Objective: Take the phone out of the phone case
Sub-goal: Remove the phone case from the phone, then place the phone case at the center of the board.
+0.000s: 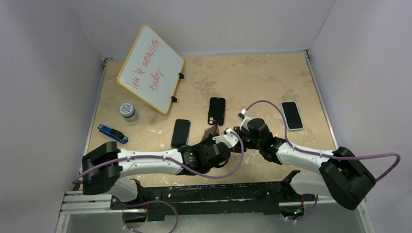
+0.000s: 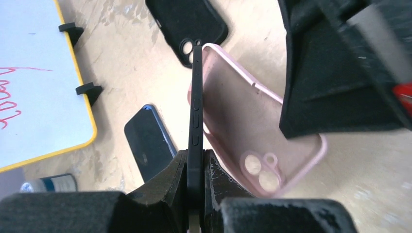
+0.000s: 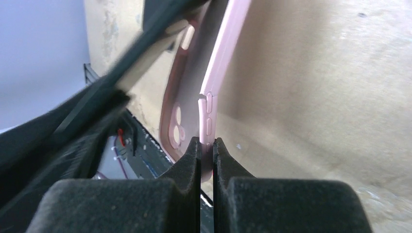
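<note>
Seen edge-on in the left wrist view, the black phone point(image 2: 196, 111) stands upright, with my left gripper point(image 2: 196, 158) shut on its lower end. Beside it the pink phone case point(image 2: 243, 121) hangs peeled away, its empty inside and camera cut-outs showing; only its top corner still touches the phone. My right gripper point(image 3: 207, 145) is shut on the case's point(image 3: 218, 63) side wall, near its button bumps. From above, both grippers point(image 1: 218, 139) point(image 1: 233, 133) meet at the table's middle front, with the phone and case point(image 1: 211, 131) held off the table between them.
A yellow-framed whiteboard point(image 1: 150, 69) leans at the back left. An empty black case point(image 1: 217, 111), a dark phone point(image 1: 181, 132) and a phone in a light-blue case point(image 1: 292, 115) lie flat. At the left are a small jar point(image 1: 128, 111) and a blue object point(image 1: 112, 133).
</note>
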Robot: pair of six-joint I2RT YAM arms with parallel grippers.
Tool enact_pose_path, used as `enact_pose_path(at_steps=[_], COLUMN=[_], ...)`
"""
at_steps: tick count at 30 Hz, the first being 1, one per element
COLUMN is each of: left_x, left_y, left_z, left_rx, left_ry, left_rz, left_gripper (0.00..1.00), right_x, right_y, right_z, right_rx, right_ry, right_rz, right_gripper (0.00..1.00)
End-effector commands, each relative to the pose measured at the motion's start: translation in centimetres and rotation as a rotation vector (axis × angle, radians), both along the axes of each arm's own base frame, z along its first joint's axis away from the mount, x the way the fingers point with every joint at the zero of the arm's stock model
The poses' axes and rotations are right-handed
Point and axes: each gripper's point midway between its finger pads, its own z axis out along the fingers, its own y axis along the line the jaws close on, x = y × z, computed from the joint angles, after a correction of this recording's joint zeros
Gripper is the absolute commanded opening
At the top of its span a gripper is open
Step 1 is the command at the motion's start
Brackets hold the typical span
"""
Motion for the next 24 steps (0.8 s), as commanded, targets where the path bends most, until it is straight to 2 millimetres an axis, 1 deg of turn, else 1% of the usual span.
enact_pose_path(at_steps=[1, 3, 6, 9, 12, 16, 19, 23, 24], left_x=[-2.1, -2.8, -3.5, -3.8, -3.3, -2.2, -1.1, 0.1, 0.2], left_y=[-2.5, -2.3, -2.2, -1.4, 0.2, 2.5, 3.6, 4.8, 5.0], left_z=[6.7, 8.9, 11.4, 12.8, 13.2, 13.2, 12.4, 11.3, 11.1], left_rx=[-0.288, -0.372, -0.467, -0.511, -0.508, -0.497, -0.489, -0.492, -0.492], left_ry=[0.03, 0.04, 0.05, 0.043, 0.01, -0.046, -0.055, -0.041, -0.044], left_rz=[-0.064, -0.095, -0.141, -0.151, -0.1, 0.01, 0.067, 0.132, 0.142], left_gripper=[0.0, 0.0, 0.0, 0.0, 0.0, 0.0, 0.0, 0.0, 0.0], right_x=[1.9, 1.9, 1.7, 1.6, 1.7, 2.9, 4.2, 6.5, 7.0], right_y=[-1.0, -1.4, -1.6, -1.9, -2.8, -5.7, -7.6, -10.1, -10.4], right_z=[0.0, -0.5, -1.0, -0.8, -0.6, -0.5, 0.3, 0.1, 0.2], right_rx=[-0.035, -0.055, -0.064, -0.062, -0.098, -0.227, -0.287, -0.337, -0.334], right_ry=[-0.035, -0.027, -0.014, -0.019, -0.04, -0.11, -0.157, -0.152, -0.152], right_rz=[-0.108, -0.123, -0.134, -0.142, -0.173, -0.261, -0.316, -0.371, -0.375], right_gripper=[0.0, 0.0, 0.0, 0.0, 0.0, 0.0, 0.0, 0.0, 0.0])
